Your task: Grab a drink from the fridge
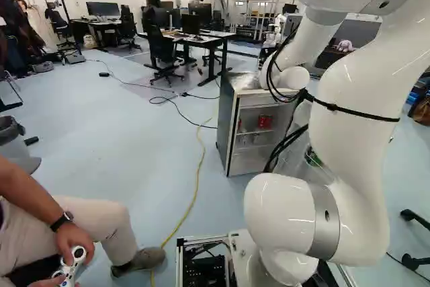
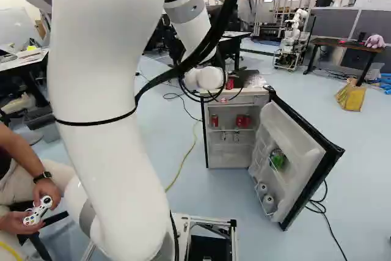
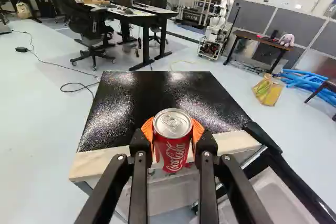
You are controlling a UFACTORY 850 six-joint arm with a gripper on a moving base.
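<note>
Presently, the black, orange-padded pincer (image 3: 173, 128) pinches a red metal can (image 3: 174, 153), upper middle, right base view; carry it upright, clearing the black-topped fridge (image 3: 157, 98).

There is open air over the fridge top (image 3: 157, 95). The fridge door (image 2: 296, 151) is wide open, so a way in shows from the front. But the door sticks out and blocks the right side. Inside, red cans (image 2: 243, 121) stand in the way. A person's leg (image 1: 97, 223) fills room on the left.
</note>
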